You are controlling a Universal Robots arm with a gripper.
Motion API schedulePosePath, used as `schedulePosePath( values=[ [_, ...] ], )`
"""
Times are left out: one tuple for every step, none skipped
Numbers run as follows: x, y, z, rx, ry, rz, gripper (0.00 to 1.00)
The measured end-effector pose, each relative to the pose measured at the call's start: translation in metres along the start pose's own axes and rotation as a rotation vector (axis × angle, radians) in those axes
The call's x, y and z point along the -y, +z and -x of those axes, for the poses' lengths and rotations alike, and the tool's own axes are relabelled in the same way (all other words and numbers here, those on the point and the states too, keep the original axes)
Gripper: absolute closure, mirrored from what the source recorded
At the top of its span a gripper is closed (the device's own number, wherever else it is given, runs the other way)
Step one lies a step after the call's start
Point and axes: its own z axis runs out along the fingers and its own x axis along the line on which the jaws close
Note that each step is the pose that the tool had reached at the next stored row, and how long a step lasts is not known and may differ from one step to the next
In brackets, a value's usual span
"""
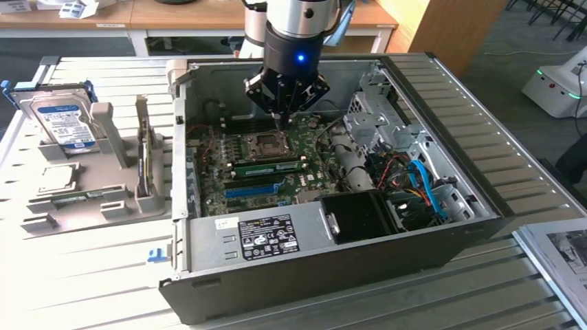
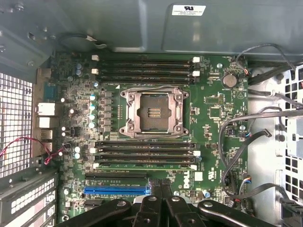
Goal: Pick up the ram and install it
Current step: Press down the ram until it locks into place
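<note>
Worktable (image 1: 513, 179), pale slatted metal: running under the whole scene and catching strong light on the exterior view's left. Wooden desks (image 1: 183, 17) on white legs: standing along the far edge. Wooden cabinet panel (image 1: 440, 27), light brown: standing at the far right. Floor (image 1: 513, 41), dark grey: showing beyond the table on the right. White machine (image 1: 555, 86) with a green light: sitting on the floor at the far right. Printed sheet (image 1: 559, 258): lying at the near right corner of the table.
</note>
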Motion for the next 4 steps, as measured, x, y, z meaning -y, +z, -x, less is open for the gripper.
schedulePosePath(
  values=[
    [0.0, 0.0, 0.0001, -0.0002, 0.0, -0.0001, 0.9],
    [0.0, 0.0, 0.0001, -0.0003, 0.0, -0.0001, 0.9],
    [0.0, 0.0, 0.0001, -0.0003, 0.0, -0.0001, 0.9],
    [0.0, 0.0, 0.0001, -0.0003, 0.0, 0.0, 0.9]
  ],
)
